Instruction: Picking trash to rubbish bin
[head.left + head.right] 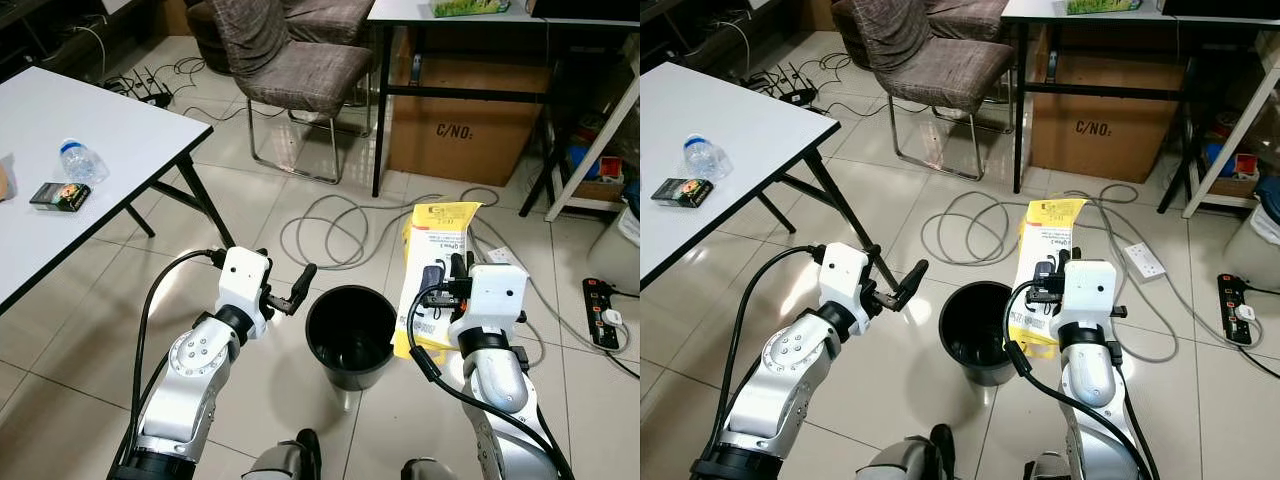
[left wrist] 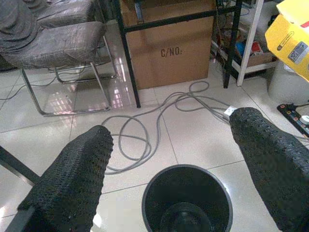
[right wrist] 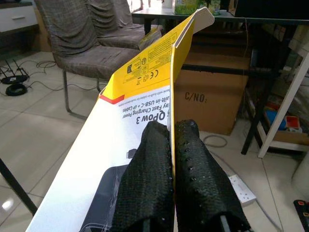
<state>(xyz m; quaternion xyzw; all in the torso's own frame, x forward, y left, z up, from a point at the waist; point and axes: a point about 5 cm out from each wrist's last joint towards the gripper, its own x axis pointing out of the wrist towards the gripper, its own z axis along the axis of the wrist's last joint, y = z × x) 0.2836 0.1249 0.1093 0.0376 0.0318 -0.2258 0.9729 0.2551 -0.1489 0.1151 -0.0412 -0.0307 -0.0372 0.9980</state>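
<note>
The black rubbish bin point(image 1: 350, 335) stands open on the tiled floor between my two arms, and nothing can be made out inside it. My right gripper point(image 3: 171, 130) is shut on a flat yellow and white carton point(image 1: 432, 262), pinching one panel between both fingers. The carton is held upright just right of the bin, its lower edge near the rim. To the left of the bin my left gripper point(image 1: 287, 288) is open and holds nothing. The left wrist view looks down past its spread fingers point(image 2: 77, 179) at the bin point(image 2: 186, 203).
A white table point(image 1: 120, 130) at the left carries a plastic bottle point(image 1: 80, 162) and a small dark packet point(image 1: 60, 195). A grey chair point(image 1: 300, 60), a cardboard box point(image 1: 470, 125) under a black desk, looped cables point(image 1: 340, 230) and a power strip point(image 1: 600, 315) lie beyond.
</note>
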